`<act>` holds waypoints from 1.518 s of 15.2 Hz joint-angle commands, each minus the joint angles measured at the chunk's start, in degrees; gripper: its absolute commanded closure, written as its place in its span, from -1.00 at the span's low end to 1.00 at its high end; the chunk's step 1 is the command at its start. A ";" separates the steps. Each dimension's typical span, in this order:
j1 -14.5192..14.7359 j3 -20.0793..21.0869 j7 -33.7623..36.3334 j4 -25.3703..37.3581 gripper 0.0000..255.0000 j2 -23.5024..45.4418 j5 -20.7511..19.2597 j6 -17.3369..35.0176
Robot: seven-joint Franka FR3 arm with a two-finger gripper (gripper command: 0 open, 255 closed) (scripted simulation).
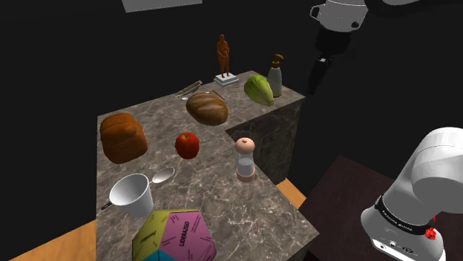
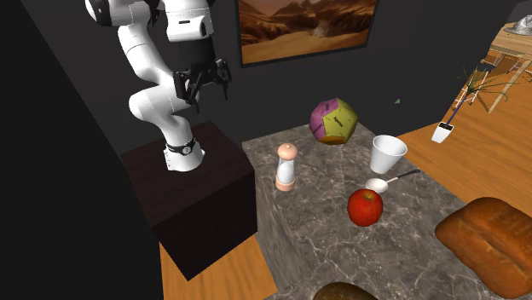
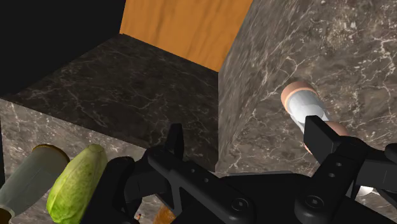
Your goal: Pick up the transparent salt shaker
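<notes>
The salt shaker [image 1: 245, 158] has a clear body, a pale pink cap and a pink base. It stands upright near the marble counter's [image 1: 215, 200] edge, by the inner corner of its L shape. In the second exterior view the salt shaker [image 2: 286, 167] stands alone near the counter's left edge. My black gripper [image 1: 316, 80] hangs high in the air beyond the counter, well above the shaker and off to one side. The gripper [image 2: 203, 89] is open and holds nothing. Along the hand, the shaker [image 3: 305, 106] lies just past one fingertip [image 3: 317, 132] of the gripper [image 3: 247, 137], not between the two.
Near the shaker are a red apple [image 1: 187, 144], a white mug [image 1: 132, 194], a spoon [image 1: 162, 176] and a many-coloured polyhedron [image 1: 174, 237]. Farther back lie two bread loaves [image 1: 122, 136], a green cabbage [image 1: 258, 89], a bottle [image 1: 276, 76] and a brown figurine [image 1: 223, 58].
</notes>
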 commanded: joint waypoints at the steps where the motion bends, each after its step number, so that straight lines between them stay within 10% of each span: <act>1: 0.00 0.00 0.00 0.00 -1.00 0.00 0.00 0.00; 23: 3.67 15.50 17.99 11.38 -1.00 38.07 2.66 21.72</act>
